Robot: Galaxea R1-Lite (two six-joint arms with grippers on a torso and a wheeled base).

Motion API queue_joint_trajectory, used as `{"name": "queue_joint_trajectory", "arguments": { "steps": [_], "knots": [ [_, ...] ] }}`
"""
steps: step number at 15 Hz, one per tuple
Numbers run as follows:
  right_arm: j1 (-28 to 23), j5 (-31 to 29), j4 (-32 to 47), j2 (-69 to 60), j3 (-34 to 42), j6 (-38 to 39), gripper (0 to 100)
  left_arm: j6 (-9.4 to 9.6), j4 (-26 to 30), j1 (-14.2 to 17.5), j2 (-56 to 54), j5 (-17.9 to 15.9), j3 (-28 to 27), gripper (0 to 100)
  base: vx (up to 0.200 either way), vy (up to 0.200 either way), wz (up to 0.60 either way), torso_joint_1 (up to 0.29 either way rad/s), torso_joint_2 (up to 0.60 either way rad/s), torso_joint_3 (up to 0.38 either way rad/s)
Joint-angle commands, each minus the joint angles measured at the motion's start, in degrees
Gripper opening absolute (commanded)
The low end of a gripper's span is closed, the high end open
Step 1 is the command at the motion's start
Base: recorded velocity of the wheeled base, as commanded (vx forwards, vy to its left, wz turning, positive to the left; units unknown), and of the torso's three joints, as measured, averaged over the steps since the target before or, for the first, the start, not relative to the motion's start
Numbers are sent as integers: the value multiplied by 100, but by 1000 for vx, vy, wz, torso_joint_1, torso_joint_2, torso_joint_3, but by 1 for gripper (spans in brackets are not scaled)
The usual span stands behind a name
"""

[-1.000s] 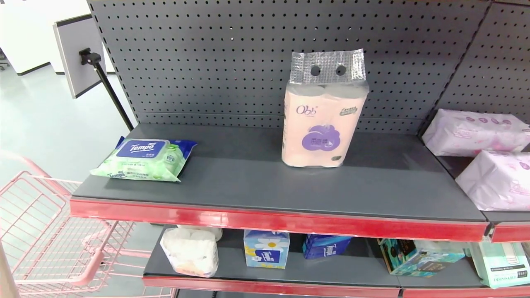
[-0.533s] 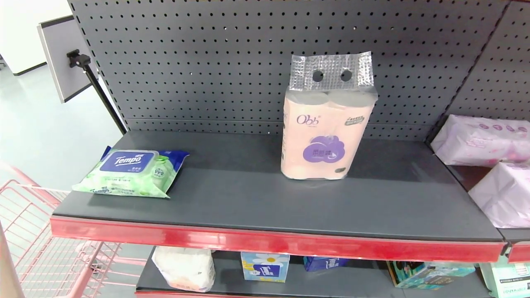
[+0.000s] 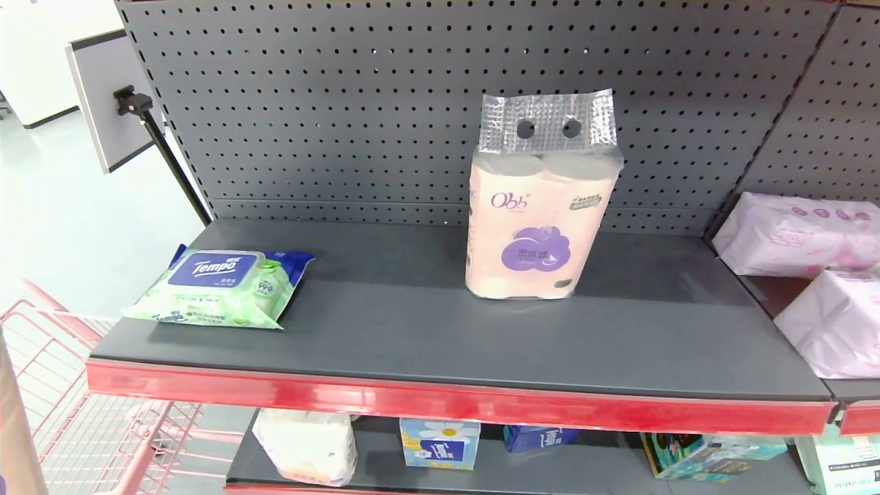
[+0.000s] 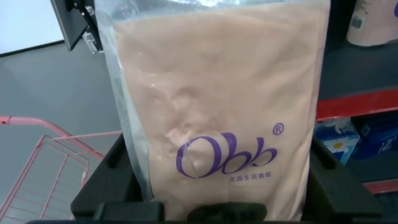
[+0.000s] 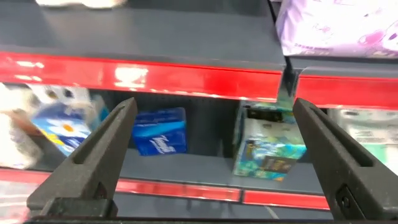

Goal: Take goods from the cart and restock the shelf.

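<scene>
Left gripper [image 4: 221,186] clenched on peach plastic tissue pack [image 4: 217,93]; right gripper [image 5: 214,118] released.
Centre frame, pink toilet-roll pack [image 3: 540,220] on grey shelf [image 3: 412,330] unmoved; camera shifted.

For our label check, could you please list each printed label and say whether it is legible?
Wet-wipes pack: large logo legible; fine print too small.
Toilet-roll pack: logo legible.
Held pack in left tool: logo legible.
Lower-shelf tissue box: logo small, partly legible.

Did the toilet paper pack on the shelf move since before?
No. The toilet paper pack keeps its spot on the shelf, equally far from the wipes pack; only the camera shifted.
</scene>
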Motion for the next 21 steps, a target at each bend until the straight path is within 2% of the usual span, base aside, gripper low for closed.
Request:
{"name": "queue_joint_trajectory", "arguments": {
  "steps": [1, 3, 6, 8, 9, 10, 11, 12, 14, 16, 18, 19, 20, 21],
  "knots": [
    [-89, -18, -14, 91, -11, -67, 100, 4, -10, -81, 23, -1, 58, 0, 0, 0, 0, 0, 0, 0],
    [-81, -27, -40, 82, -2, -129, 100, -14, -125, -99, 269, 8, -21, 0, 0, 0, 0, 0, 0, 0],
    [25, 35, -40, -76, -2, -164, 100, -75, -837, -108, 797, -80, -21, 0, 0, 0, 0, 0, 0, 0],
    [60, 202, -67, -85, -72, -199, 100, -75, -924, -108, 981, -660, -3, 0, 0, 0, 0, 0, 0, 0],
    [113, 333, -40, 187, -538, -129, 100, -75, -924, -108, 1051, -766, -29, 0, 0, 0, 0, 0, 0, 0],
    [166, 448, -14, 2051, -2181, 381, 100, -75, -924, -108, 1201, -827, -144, 0, 0, 0, 0, 0, 0, 0],
    [253, 615, -14, 3316, -3553, 1111, 100, -146, -916, -99, 1368, -801, -135, 0, 0, 0, 0, 0, 0, 0],
    [412, 878, -14, 3791, -3922, 1067, 100, -242, -933, -99, 1456, -775, -161, 0, 0, 0, 0, 0, 0, 0],
    [579, 1028, -67, 4494, -4089, 838, 100, -260, -942, -64, 1614, -722, -240, 0, 0, 0, 0, 0, 0, 0],
    [658, 1107, -392, 5760, -4581, 610, 100, -260, -933, -73, 1816, -616, -399, 0, 0, 0, 0, 0, 0, 0],
    [754, 1423, -462, 6340, -4748, 513, 100, -313, -924, -73, 1869, -713, -451, 0, 0, 0, 0, 0, 0, 0],
    [666, 2443, -858, 6981, -4845, 399, 100, -629, -933, -99, 1878, -1038, -478, 0, 0, 0, 0, 0, 0, 0],
    [596, 2953, -1201, 7307, -4845, 364, 100, -726, -924, -99, 1878, -1161, -530, 0, 0, 0, 0, 0, 0, 0],
    [526, 3418, -1790, 7755, -4827, 293, 100, -743, -924, -99, 1913, -1179, -601, 0, 0, 0, 0, 0, 0, 0]
  ]
}}
